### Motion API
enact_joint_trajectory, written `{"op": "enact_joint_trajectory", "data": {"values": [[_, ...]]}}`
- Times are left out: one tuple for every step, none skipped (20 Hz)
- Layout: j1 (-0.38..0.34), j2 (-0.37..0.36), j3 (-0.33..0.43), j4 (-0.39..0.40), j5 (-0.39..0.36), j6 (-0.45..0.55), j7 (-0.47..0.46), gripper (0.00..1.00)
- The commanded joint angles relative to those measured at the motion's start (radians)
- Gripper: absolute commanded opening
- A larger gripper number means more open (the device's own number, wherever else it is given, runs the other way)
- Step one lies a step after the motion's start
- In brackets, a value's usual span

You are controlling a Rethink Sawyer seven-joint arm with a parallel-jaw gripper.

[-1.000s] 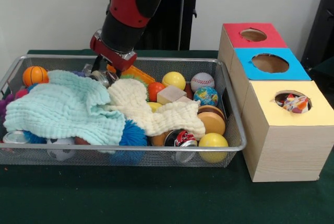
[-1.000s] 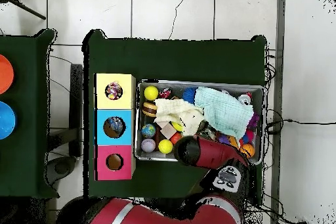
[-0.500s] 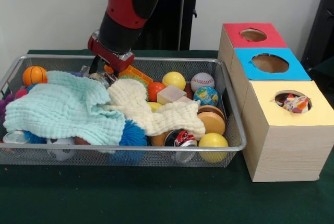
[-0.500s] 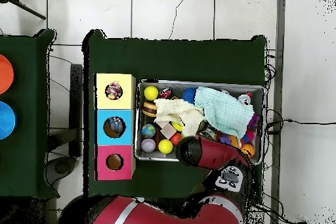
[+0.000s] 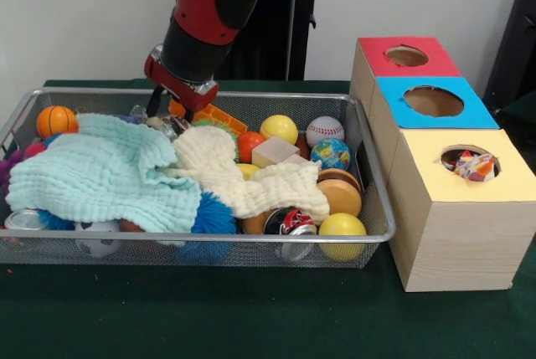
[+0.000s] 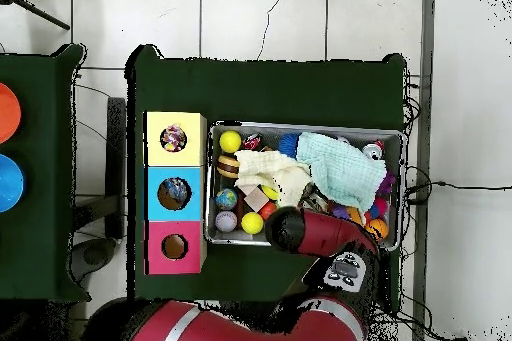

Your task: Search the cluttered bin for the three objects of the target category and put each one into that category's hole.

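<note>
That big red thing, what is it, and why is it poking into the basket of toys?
It is a robot arm. Its job is sorting toys into the holes of the three boxes beside the basket. One picture looks across the table, the other straight down from above. The wire basket holds balls such as a baseball, a globe ball and a little basketball, plus a red can and two cloths, mint green and cream. The yellow-topped box already has something colourful in its hole. The arm's gripper is down among the toys, open and holding nothing.

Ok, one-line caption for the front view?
Sawyer arm reaching into the back of a cluttered mesh bin of balls and cloths, beside red, blue and yellow sorting boxes.
</note>
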Motion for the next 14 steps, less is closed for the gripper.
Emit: {"op": "enact_joint_trajectory", "data": {"values": [[0.049,0.095,0.013,-0.056,0.053,0.212,0.164,1.00],[0.052,0.092,0.013,-0.058,0.055,0.221,0.163,1.00],[0.061,0.096,0.006,-0.065,0.059,0.226,0.169,1.00],[0.068,0.096,0.003,-0.069,0.061,0.237,0.171,1.00],[0.074,0.099,-0.001,-0.075,0.064,0.242,0.176,1.00],[0.077,0.102,-0.002,-0.077,0.067,0.244,0.179,1.00],[0.077,0.108,0.000,-0.081,0.071,0.243,0.181,1.00],[0.077,0.116,-0.001,-0.084,0.075,0.236,0.183,1.00],[0.073,0.126,0.002,-0.093,0.078,0.228,0.180,1.00],[0.068,0.136,0.005,-0.096,0.083,0.218,0.179,1.00],[0.065,0.144,0.008,-0.101,0.086,0.210,0.177,1.00],[0.063,0.153,0.008,-0.106,0.088,0.197,0.178,1.00],[0.059,0.161,0.010,-0.112,0.090,0.189,0.176,1.00],[0.056,0.168,0.013,-0.118,0.091,0.181,0.174,1.00]]}}
